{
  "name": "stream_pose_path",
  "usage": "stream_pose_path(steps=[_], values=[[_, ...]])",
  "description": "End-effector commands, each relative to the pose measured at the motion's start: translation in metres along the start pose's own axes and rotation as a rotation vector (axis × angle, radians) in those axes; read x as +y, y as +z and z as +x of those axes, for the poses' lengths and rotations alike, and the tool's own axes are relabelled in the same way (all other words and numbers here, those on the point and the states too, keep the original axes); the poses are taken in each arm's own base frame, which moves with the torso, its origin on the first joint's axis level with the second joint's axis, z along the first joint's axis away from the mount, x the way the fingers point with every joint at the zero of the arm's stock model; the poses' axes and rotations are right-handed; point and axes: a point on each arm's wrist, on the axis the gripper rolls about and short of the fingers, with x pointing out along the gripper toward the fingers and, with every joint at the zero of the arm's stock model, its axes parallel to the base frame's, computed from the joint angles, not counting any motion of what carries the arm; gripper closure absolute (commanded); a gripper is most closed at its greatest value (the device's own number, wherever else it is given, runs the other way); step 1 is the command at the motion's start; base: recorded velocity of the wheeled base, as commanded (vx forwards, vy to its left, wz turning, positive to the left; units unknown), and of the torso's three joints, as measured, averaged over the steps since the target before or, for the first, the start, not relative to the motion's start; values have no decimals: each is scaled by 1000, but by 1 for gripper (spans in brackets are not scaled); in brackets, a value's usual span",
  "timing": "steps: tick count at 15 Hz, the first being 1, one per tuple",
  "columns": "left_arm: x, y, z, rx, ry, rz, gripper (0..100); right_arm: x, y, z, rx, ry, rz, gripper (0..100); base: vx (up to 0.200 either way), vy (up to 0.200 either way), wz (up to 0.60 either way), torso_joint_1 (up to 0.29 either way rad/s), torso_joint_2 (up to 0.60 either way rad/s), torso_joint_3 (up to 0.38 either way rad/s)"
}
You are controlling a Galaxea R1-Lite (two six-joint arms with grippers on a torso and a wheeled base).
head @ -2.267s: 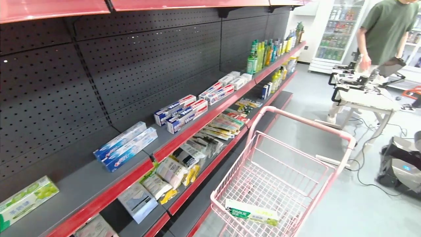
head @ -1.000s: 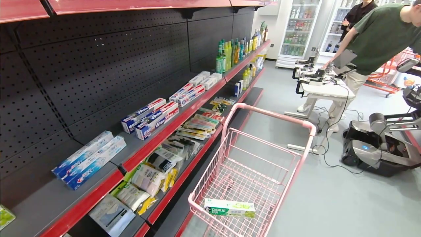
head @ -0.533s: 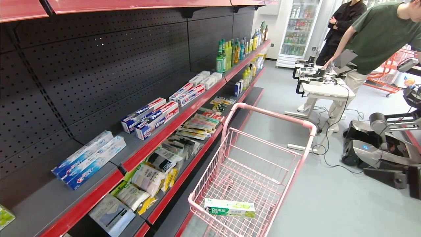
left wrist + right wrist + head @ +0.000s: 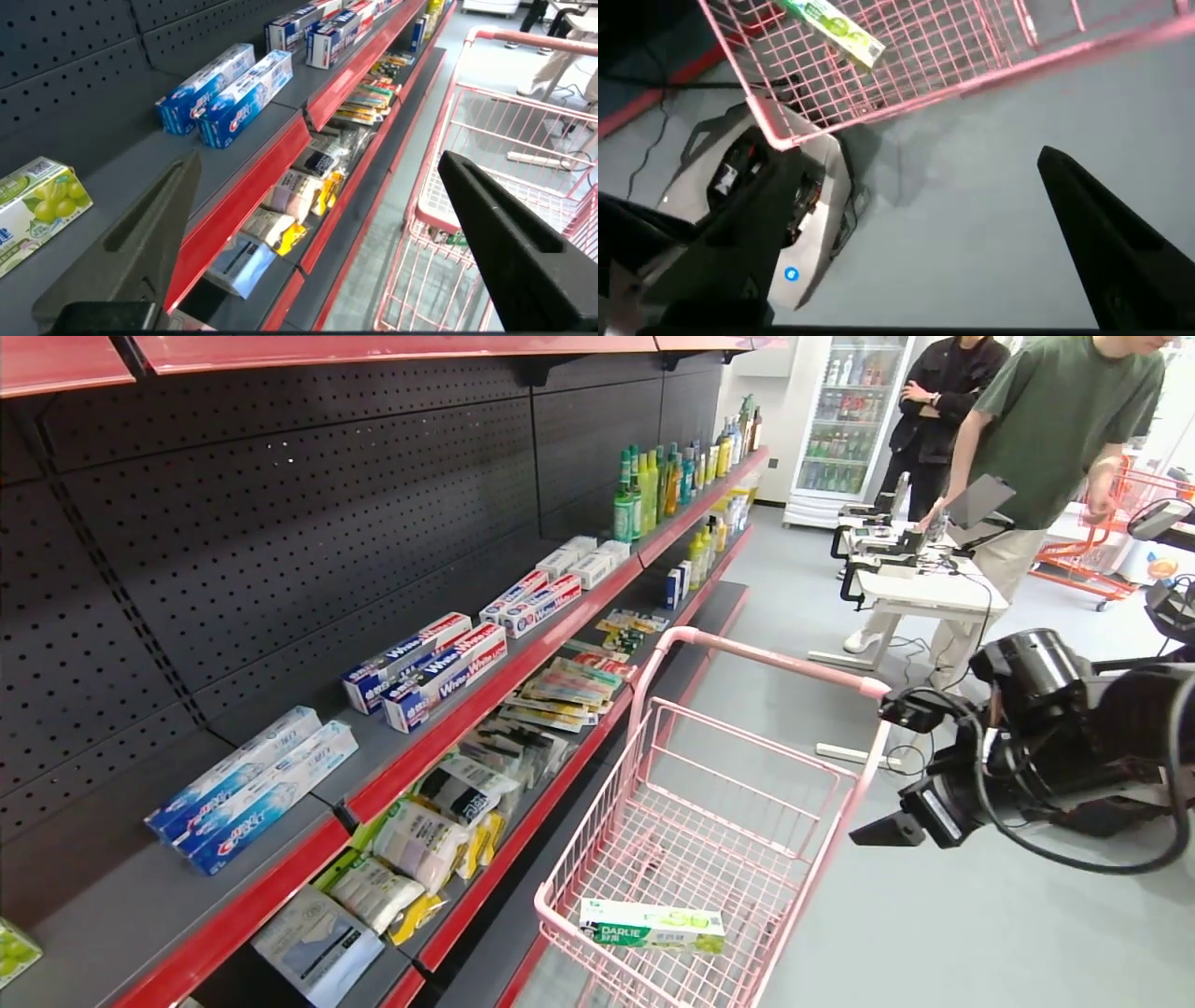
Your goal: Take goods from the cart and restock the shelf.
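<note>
In the head view, the green-and-white toothpaste box lies flat on the wire floor of the pink wire shopping cart, close against its near wall. The right hand hangs outside the cart beside its right rim, well apart from the box, so the step in hand is, I judge, the reach into the basket. That reach should go up and over the rim rather than across it, then come down spanning the box's narrow width near its middle, because the wall close by leaves little room. On the black-and-red metal shelf a matching green-and-white carton sits at the near end, with bare shelf between it and the blue toothpaste boxes — a likely home for the box. The left wrist view shows the left hand released and spread wide, holding nothing, near the shelf's front edge; it is best kept clear of the cart. The right wrist view shows the right hand likewise spread wide and empty above the grey floor, with the box far off in the cart's corner — the wrist needs turning to bring the box between the fingers before descending.
</note>
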Motion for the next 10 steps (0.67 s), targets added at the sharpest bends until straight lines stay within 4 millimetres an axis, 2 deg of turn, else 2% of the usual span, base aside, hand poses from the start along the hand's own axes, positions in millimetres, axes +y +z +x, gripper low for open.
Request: stream_pose_path(steps=[1,3,6,7,8,9,10], values=[[0,0,0,0,0,0,0,-7,21,64,44,101,-107,0,0,0,0,0,0,0],[0,0,0,0,0,0,0,-6,39,95,41,118,-147,0,0,0,0,0,0,0],[0,0,0,0,0,0,0,8,44,129,59,131,-191,0,0,0,0,0,0,0],[0,0,0,0,0,0,0,15,47,138,46,128,-211,0,0,0,0,0,0,0],[0,0,0,0,0,0,0,15,47,138,46,128,-211,0,0,0,0,0,0,0],[0,0,0,0,0,0,0,30,52,163,32,25,-255,0,0,0,0,0,0,0],[0,0,0,0,0,0,0,35,55,170,35,-22,-275,0,0,0,0,0,0,0]])
